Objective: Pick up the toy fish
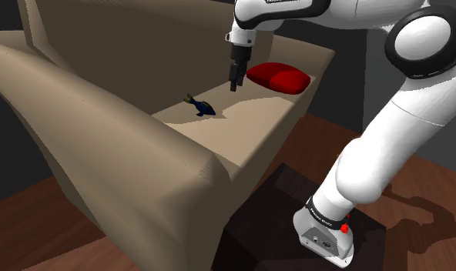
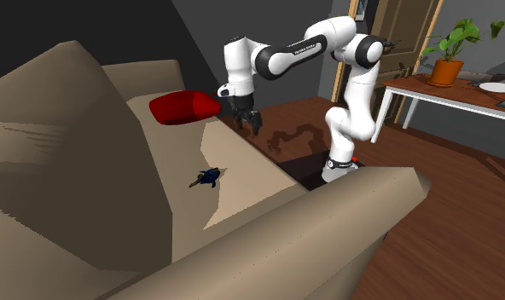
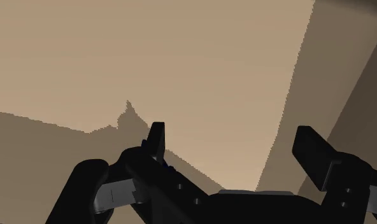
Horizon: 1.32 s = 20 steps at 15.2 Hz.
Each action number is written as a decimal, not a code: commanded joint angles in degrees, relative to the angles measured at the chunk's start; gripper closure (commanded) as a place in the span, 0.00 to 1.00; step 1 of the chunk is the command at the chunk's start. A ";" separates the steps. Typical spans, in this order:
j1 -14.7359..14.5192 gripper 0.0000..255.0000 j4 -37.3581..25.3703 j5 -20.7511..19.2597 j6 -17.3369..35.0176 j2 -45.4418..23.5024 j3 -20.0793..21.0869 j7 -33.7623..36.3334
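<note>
A small dark blue toy fish (image 1: 200,106) lies on the tan sofa seat (image 1: 242,127), near the backrest; in the second exterior view the fish (image 2: 209,177) rests mid-seat. My black gripper (image 1: 235,82) hangs above the seat, between the fish and a red cushion, well clear of the fish. From the second exterior view the gripper (image 2: 250,124) is above the seat's front edge. In the wrist view the two fingers (image 3: 156,141) stand apart with nothing between them, over bare seat fabric (image 3: 181,76).
A red cushion (image 1: 279,78) lies at the seat's far end by the armrest. The sofa backrest (image 1: 80,115) and near armrest (image 2: 327,213) bound the seat. A dark stand (image 1: 296,223) holds the arm. A white table (image 2: 451,94) with a potted plant (image 2: 451,55) stands on the wood floor.
</note>
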State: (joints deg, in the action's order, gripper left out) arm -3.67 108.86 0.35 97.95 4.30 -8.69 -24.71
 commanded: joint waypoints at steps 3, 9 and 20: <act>0.06 0.00 -8.27 0.15 0.05 -10.07 -0.18 -5.05; 0.53 0.00 -23.63 0.07 -2.18 -25.54 0.64 -11.26; 1.25 0.00 -53.34 -1.08 -9.39 -50.72 2.49 -17.96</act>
State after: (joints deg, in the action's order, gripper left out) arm -2.42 55.95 -0.72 88.35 -45.78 -6.24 -42.59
